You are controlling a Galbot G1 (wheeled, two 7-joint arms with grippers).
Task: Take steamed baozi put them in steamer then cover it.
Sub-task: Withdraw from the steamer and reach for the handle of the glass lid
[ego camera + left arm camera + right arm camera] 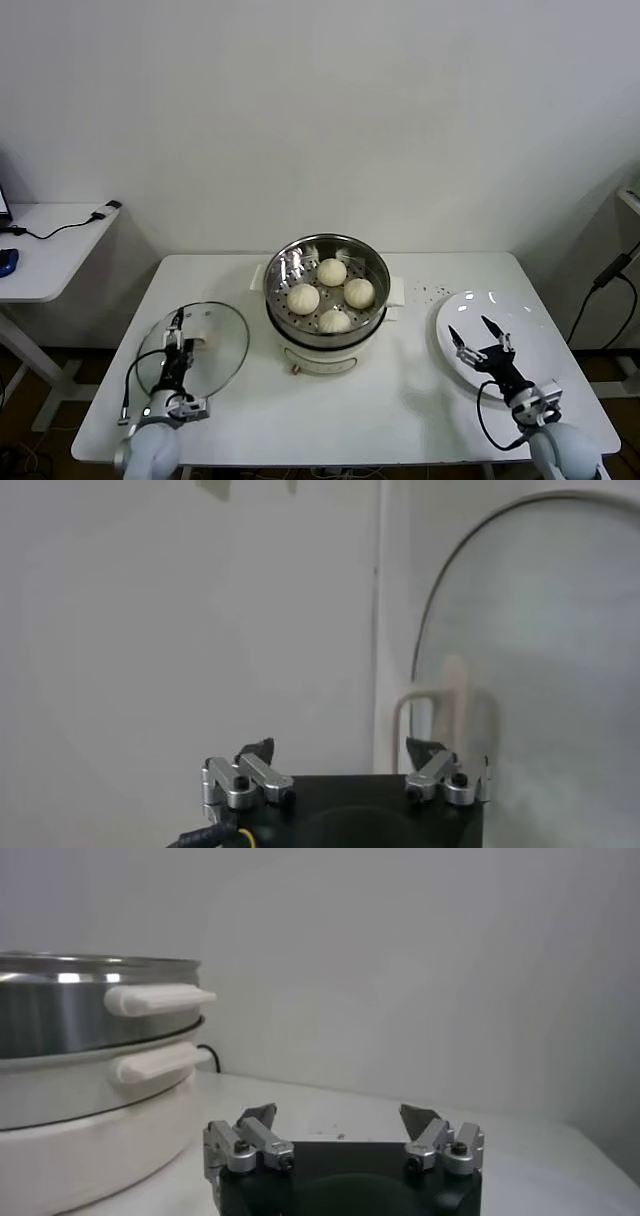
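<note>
Several steamed baozi [332,271], smooth cream-white buns, sit on the perforated tray inside the steamer [325,335], a shiny steel pot on a white base at the table's middle. In the right wrist view the steamer [70,1018] rises close beside my right gripper [340,1113]. The cover [215,350], a clear glass lid with a cream handle, lies flat on the table left of the steamer. My left gripper [174,333] hovers open over its left part; the cover [540,630] fills one side of the left wrist view beyond that gripper [340,748]. My right gripper [470,330] is open and holds nothing.
A flat white plate [540,330] lies at the table's right, under my right gripper. Dark specks [432,292] dot the white table [400,400] beside the steamer. A side desk [50,250] with a cable stands at far left.
</note>
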